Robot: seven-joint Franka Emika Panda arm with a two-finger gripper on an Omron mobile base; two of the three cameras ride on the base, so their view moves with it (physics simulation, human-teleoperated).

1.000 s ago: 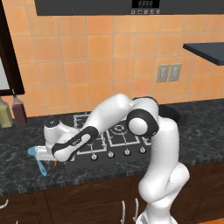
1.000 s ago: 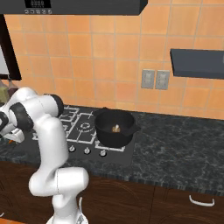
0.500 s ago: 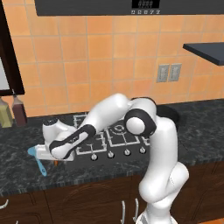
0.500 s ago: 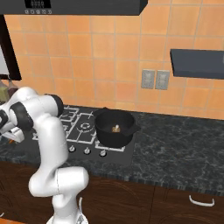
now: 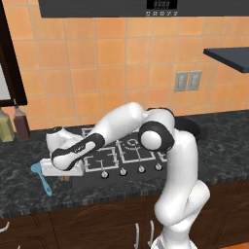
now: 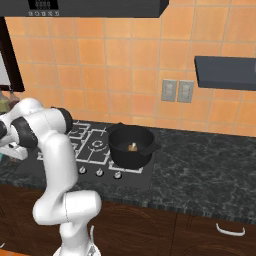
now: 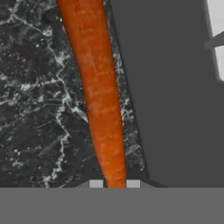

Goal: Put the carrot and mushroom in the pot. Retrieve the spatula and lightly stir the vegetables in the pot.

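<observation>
**Claw clamped on the carrot at the stove's left edge**

Left base view first: the white arm folds low and reaches left across the black gas stove (image 5: 124, 155), its hand down on the dark speckled stone counter (image 5: 29, 194) right at the stove's left edge. The gripper (image 5: 64, 178) is tucked under the hand, and a sliver of the thin orange carrot (image 5: 64, 178) peeks out beneath it. Just left of the stove, beside the hand, lies the small light-blue spatula (image 5: 42, 177), blade toward the wall, handle pointing at the counter's front edge. Two bottles (image 5: 13, 124) stand well left of the stove against the orange tiled wall (image 5: 112, 63).

Over to the right base view: the round, deep, dark pot (image 6: 131, 145) sits on the stove's right front burner, with a small pale lump, possibly the mushroom (image 6: 132, 147), lying inside it. The arm bends away to the stove's left side, well apart from the pot.

Now the hand view: the carrot runs long and tapered up the picture, lying on the speckled counter right along the stove's flat grey edge (image 7: 170, 96). Its narrow end sits squeezed between the two finger pads (image 7: 96, 183) — jaws drawn together, gripping the carrot.
</observation>
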